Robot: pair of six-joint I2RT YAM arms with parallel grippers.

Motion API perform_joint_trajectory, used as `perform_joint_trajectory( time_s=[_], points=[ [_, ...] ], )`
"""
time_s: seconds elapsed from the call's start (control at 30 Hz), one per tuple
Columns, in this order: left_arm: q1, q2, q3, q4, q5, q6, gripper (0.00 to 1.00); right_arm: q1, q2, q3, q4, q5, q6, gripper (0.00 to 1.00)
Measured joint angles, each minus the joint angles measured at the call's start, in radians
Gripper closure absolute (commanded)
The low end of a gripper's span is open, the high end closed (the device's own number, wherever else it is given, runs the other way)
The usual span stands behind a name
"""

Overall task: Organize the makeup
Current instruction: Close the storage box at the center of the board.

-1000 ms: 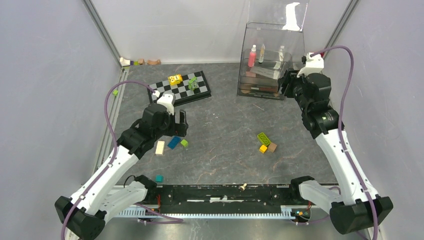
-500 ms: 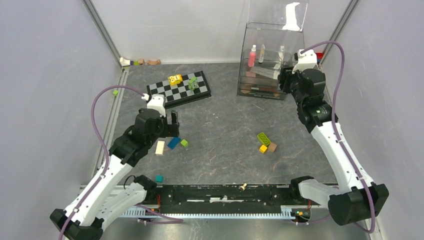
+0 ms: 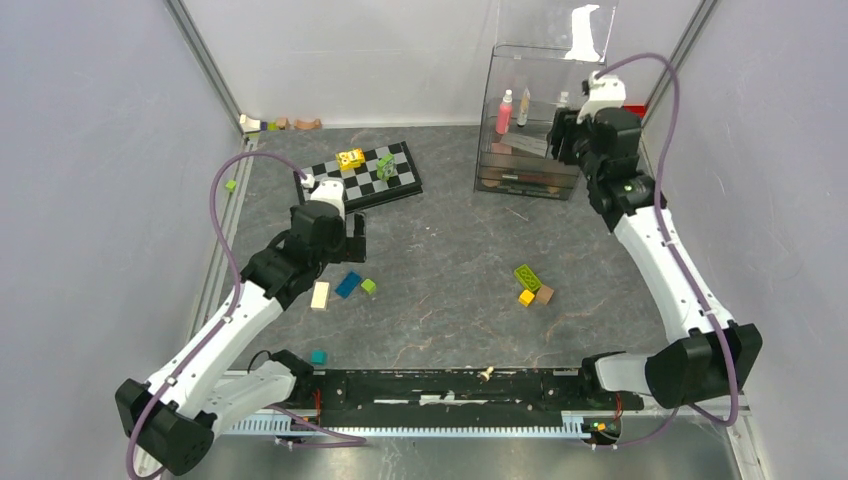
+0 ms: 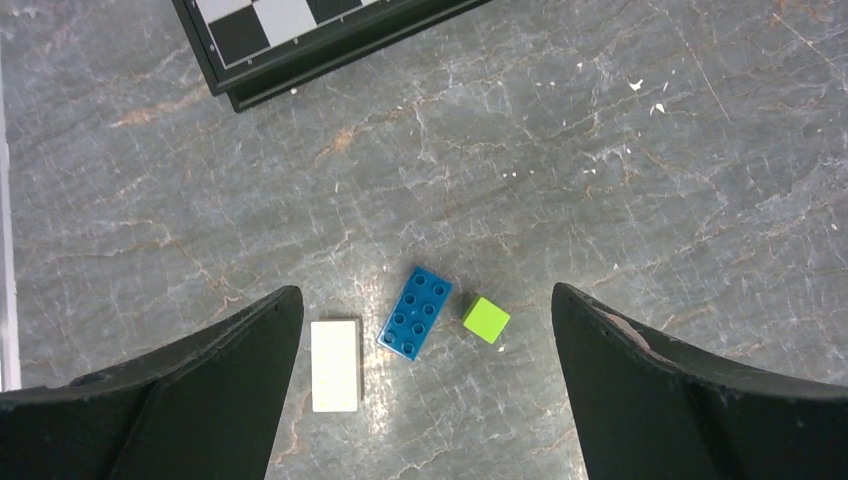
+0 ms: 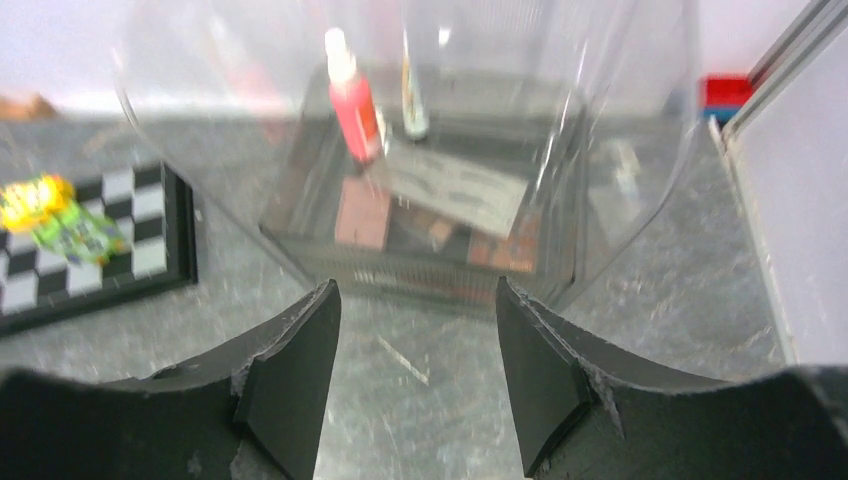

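The makeup sits in a clear plastic organizer (image 3: 540,70) at the back right. Through its wall (image 5: 620,120) I see a pink tube (image 5: 352,95), a thin cream tube (image 5: 413,110), a white card (image 5: 455,185) and a brown-pink palette (image 5: 362,213). My right gripper (image 5: 415,285) hangs open and empty just in front of the organizer's right side, seen from above as the right gripper (image 3: 560,140). A thin pale stick (image 5: 402,360) lies on the table below it. My left gripper (image 4: 425,290) is wide open and empty, high over toy blocks at mid-left.
Under the left gripper lie a cream block (image 4: 335,365), a blue block (image 4: 415,312) and a green cube (image 4: 486,319). A chessboard (image 3: 400,180) carries yellow and green toys. More blocks (image 3: 530,280) lie centre right, a teal one (image 3: 318,356) near the front.
The right arm has swung back and a little left, closer to the organizer. The left arm has shifted slightly back above the blocks. Both grippers stay empty.
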Motion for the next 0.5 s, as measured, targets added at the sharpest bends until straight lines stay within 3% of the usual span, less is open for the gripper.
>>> perform_joint_trajectory(
  time_s=[0.2, 0.5],
  points=[
    [0.0, 0.044, 0.033, 0.045, -0.026, 0.049, 0.0, -0.035, 0.024, 0.197, 0.023, 0.007, 0.053, 0.35],
    [0.0, -0.023, 0.001, 0.123, 0.029, 0.053, 0.0, -0.069, 0.091, 0.441, 0.123, 0.092, 0.119, 0.3]
  ],
)
